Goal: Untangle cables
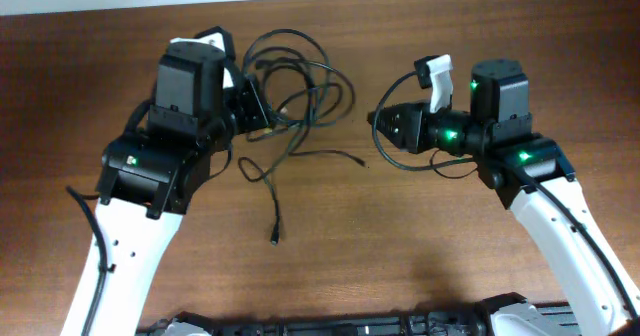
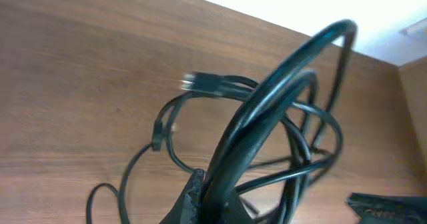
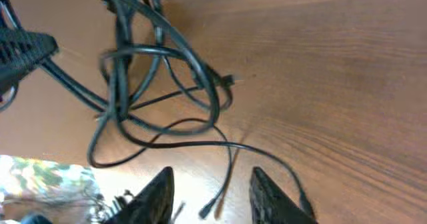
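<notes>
- Right gripper [image 3: 212,177]: fingers spread and empty. A loose end [image 3: 212,207] lies between them, its strand running straight ahead into the tangle.
- Left gripper [image 2: 197,204]: fingers pressed together, pinching the cables [image 1: 300,91] and holding their loops raised off the table [image 1: 420,246].
- The right arm looks nearer the loose end, with nothing in its way.

Cables [image 1: 297,104] block the counter [image 1: 400,236] at 12 o'clock, filling the gap between left claw [image 1: 262,111] and right claw [image 1: 380,126]. Passage is free at 6 o'clock, bar one trailing cord.
</notes>
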Robot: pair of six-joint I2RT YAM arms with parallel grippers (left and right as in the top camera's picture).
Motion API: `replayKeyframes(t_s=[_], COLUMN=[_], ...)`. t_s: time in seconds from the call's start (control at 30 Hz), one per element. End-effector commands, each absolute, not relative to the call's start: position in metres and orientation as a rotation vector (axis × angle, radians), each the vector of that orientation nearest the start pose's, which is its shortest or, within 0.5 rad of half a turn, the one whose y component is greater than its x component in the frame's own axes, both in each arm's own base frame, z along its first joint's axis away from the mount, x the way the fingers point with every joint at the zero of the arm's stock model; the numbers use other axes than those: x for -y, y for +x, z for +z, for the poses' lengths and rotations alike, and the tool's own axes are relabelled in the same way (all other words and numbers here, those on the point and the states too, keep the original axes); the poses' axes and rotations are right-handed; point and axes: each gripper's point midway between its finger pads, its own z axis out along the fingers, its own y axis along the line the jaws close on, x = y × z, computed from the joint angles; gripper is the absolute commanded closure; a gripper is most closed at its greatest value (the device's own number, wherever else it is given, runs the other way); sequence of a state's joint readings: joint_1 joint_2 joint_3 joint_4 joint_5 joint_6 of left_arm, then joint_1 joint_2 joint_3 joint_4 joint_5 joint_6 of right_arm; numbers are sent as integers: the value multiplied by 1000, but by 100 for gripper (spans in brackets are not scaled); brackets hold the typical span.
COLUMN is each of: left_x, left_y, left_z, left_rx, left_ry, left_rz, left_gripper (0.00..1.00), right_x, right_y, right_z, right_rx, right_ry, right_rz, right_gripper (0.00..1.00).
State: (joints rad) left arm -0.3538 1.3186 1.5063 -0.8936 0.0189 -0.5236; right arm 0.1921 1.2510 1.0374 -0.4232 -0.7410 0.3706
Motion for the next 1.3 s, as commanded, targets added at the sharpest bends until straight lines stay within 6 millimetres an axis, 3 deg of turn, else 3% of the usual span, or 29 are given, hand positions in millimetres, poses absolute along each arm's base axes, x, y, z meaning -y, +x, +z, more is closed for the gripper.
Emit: replayKeyframes(t_s=[0.0,0.13,0.2,0.33,0.53,0.63,0.7,0.9,1.0,1.13,1.27], left_x=[127,130,150,185,208,212,211,219,216,206,203], left_y=[349,348,345,333,314,309,304,292,297,311,323], left_z=[326,327,335,353,358,355,348,350,350,348,357], left_rx=[-2270,-2267,-2249,-2201,-2199,-2204,-2239,-2229,-2221,-2244,-2224], left_ry=[-60,-46,27,167,284,343,346,437,418,275,107], left_rz=[-408,-420,-560,-806,-967,-954,-953,-1020,-985,-921,-956], left_gripper=[100,100,100,100,100,100,100,100,100,100,100], right_x=[-185,-194,-193,-183,-159,-130,-97,-35,-41,-75,-121], right_y=[316,308,309,322,347,365,378,383,378,366,331], right_z=[263,275,274,267,255,248,244,236,236,245,264], right_rx=[-2187,-2099,-2080,-2109,-2146,-2177,-2176,-2177,-2197,-2187,-2029], right_ry=[-271,-432,-473,-408,-273,-65,157,359,310,25,-496], right_rz=[1173,1220,1182,1071,845,690,581,489,585,748,949], right_gripper=[53,50,49,48,46,42,29,13,12,11,4])
